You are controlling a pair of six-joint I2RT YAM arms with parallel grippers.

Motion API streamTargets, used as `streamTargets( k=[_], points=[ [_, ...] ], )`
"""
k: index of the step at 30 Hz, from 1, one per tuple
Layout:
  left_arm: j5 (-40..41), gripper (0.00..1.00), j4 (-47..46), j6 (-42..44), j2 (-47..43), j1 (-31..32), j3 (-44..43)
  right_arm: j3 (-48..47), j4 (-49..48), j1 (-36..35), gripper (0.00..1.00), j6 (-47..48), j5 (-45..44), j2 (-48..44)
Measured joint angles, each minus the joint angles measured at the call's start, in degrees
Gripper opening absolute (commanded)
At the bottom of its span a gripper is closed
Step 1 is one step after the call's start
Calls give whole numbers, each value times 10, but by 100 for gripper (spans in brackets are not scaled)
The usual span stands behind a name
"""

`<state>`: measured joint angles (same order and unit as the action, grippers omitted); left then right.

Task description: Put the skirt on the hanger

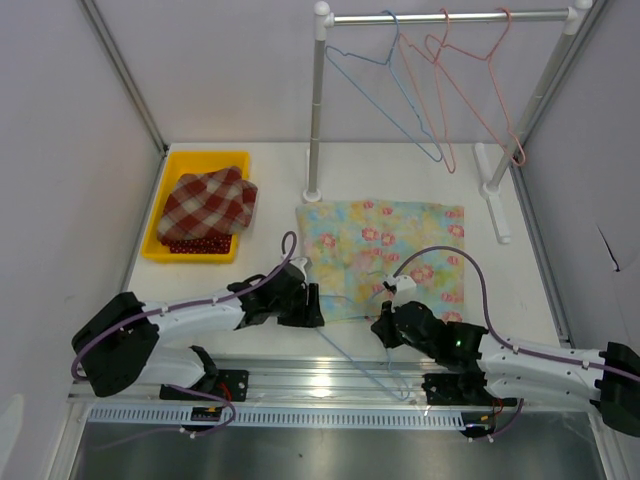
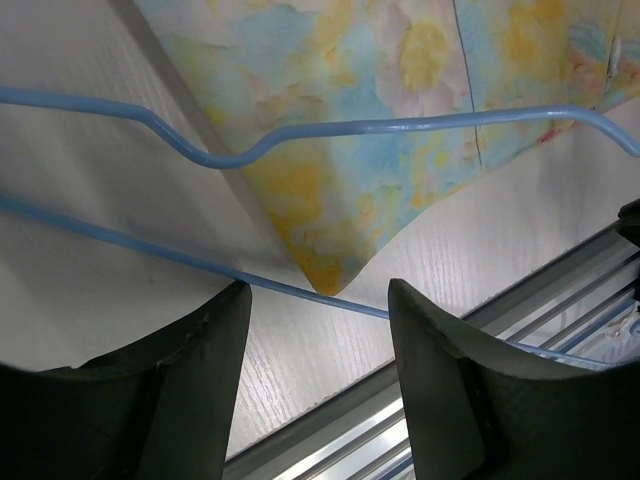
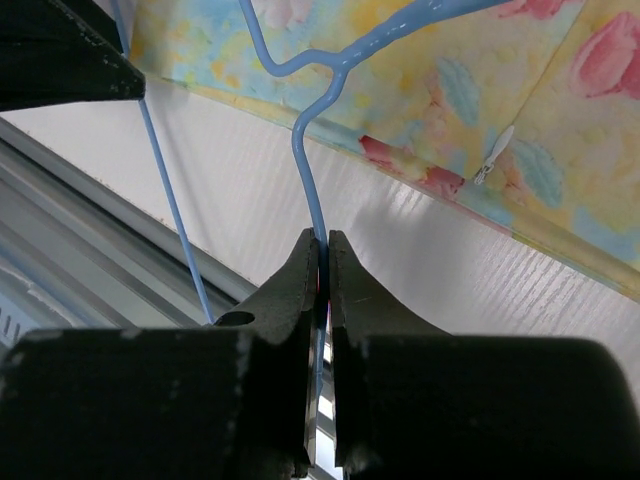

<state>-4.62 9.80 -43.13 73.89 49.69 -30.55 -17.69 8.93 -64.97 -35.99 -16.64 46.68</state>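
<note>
From above, the thin blue hanger (image 1: pixel 356 358) is hard to trace: part of its wire is lost against the floral print, and the arms cover some of the near hem of the skirt (image 1: pixel 385 250). Both wrist views cut the skirt off, showing only its near edge. The hanger's hook cannot be seen in any view; the wire past the right pincer's (image 3: pixel 322 240) fingertips shows between and beyond them.

The right pincer is clamped tight on one of the hanger's shoulder wires, which rises straight ahead of it to the twist, where the other shoulder branches off over the cloth. The left pincer (image 2: pixel 320 300) stands wide apart and holds nothing; a hanger wire crosses just ahead of its tips, with the skirt's near corner above that.

The skirt lies flat on the table (image 1: pixel 275 195) ahead of both pincers, its long axis running across from one to the other.
</note>
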Motion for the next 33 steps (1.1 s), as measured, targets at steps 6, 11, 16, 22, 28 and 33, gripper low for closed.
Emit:
streamTargets(
  k=[6,11,16,22,28,33],
  points=[
    [0,63,15,-3,-10,19,-22,0,2,-24,0,-14,-31,29],
    [11,63,15,-3,-15,21,-43,0,3,-39,0,-21,-45,40],
    [21,61,14,-3,30,21,-51,0,6,-43,0,-29,-54,40],
    [28,61,14,-4,45,27,-48,0,13,-43,0,-31,-63,36],
    [30,60,14,-4,49,27,-48,0,20,-43,0,-31,-69,36],
    [43,54,19,-4,65,31,-58,0,24,-43,0,-31,-75,36]
  ],
)
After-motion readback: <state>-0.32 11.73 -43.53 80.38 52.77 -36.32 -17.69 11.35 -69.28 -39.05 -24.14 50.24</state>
